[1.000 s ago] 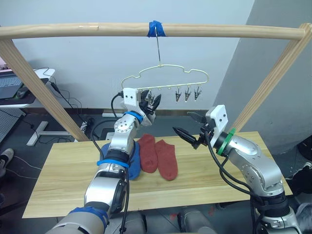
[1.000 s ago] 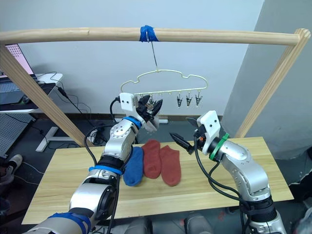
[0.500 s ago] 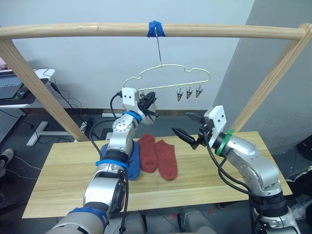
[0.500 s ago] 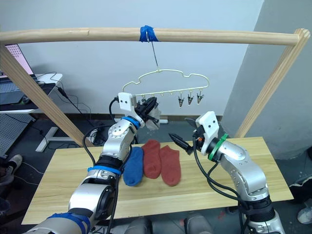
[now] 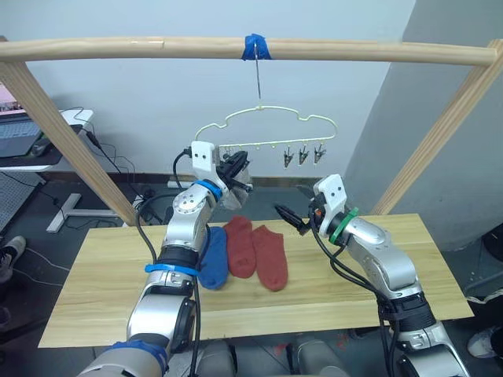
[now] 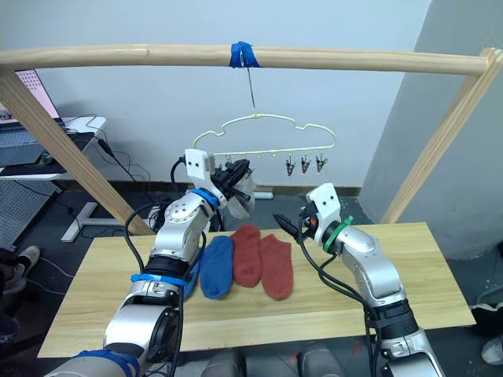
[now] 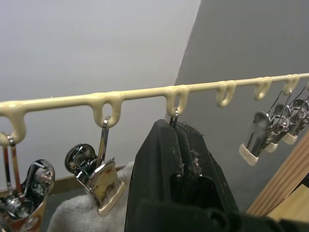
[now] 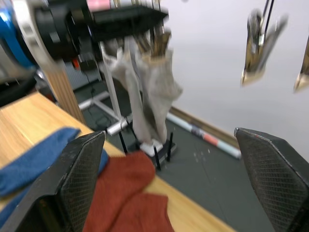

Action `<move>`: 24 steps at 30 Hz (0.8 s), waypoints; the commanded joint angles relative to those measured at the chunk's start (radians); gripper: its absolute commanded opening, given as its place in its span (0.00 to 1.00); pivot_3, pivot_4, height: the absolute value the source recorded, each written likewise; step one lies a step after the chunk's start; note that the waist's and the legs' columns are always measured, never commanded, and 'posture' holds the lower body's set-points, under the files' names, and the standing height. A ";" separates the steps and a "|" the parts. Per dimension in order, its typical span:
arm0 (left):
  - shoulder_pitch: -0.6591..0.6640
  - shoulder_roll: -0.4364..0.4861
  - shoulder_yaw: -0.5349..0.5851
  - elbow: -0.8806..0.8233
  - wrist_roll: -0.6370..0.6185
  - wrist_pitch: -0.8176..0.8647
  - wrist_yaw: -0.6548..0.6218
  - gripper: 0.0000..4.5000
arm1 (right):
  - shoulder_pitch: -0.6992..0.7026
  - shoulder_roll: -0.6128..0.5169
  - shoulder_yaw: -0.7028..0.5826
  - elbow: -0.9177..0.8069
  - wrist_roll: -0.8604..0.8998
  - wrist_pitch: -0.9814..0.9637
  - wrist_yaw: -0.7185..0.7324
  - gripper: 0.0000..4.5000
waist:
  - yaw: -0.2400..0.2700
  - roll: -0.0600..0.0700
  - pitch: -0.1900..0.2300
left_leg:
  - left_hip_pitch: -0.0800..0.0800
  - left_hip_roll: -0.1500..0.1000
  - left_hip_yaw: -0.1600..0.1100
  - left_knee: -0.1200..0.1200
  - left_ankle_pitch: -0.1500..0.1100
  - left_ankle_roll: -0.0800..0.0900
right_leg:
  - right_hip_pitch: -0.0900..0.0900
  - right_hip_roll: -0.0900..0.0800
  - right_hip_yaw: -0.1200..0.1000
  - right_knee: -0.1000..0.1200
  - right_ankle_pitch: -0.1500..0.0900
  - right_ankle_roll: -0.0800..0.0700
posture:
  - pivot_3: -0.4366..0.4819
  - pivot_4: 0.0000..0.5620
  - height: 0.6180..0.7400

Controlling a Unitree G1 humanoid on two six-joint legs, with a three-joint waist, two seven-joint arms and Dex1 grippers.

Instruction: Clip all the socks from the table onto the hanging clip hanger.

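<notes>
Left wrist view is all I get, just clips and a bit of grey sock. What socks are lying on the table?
Observer: Two brick red socks lie side by side on the table, with a blue sock beside them; the left arm hides more blue.
Operator: What is the other pincer doing?
Observer: The right pincer is open and empty, above the table near the red socks.
Operator: What holds the clip hanger up?
Observer: The clip hanger hooks onto a wooden rail at some blue tape.
</notes>
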 commanded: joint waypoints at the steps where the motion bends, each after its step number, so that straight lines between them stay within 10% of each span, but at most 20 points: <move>1: -0.007 -0.002 -0.007 0.003 0.016 -0.032 0.012 0.01 | 0.008 0.004 -0.046 -0.136 0.073 -0.035 0.035 1.00 | 0.004 0.000 0.000 | 0.000 0.000 0.000 0.000 0.000 0.000 | 0.000 0.000 0.000 0.000 0.000 0.000 | 0.44 0.13 1.00; 11: -0.030 -0.007 -0.012 0.072 0.023 -0.088 0.000 0.01 | 0.030 -0.036 -0.055 -0.264 0.123 0.027 0.043 1.00 | -0.001 0.000 -0.002 | 0.001 0.000 0.000 0.001 0.000 0.000 | 0.001 0.000 0.000 0.001 0.000 0.000 | 0.39 0.13 1.00; 19: -0.041 -0.006 -0.021 0.108 0.044 -0.135 0.003 0.49 | 0.026 -0.044 -0.071 -0.244 0.111 0.026 0.030 1.00 | -0.003 0.000 -0.004 | 0.001 0.000 0.000 0.001 0.000 0.000 | 0.000 0.000 0.000 0.001 0.000 0.000 | 0.39 0.10 1.00; 24: -0.045 -0.001 -0.018 0.133 0.056 -0.157 0.016 0.49 | 0.018 -0.046 -0.071 -0.228 0.107 0.014 0.027 1.00 | -0.004 -0.001 -0.008 | 0.001 0.000 0.000 0.001 0.001 -0.001 | 0.000 0.000 0.000 0.001 0.000 0.000 | 0.37 0.07 1.00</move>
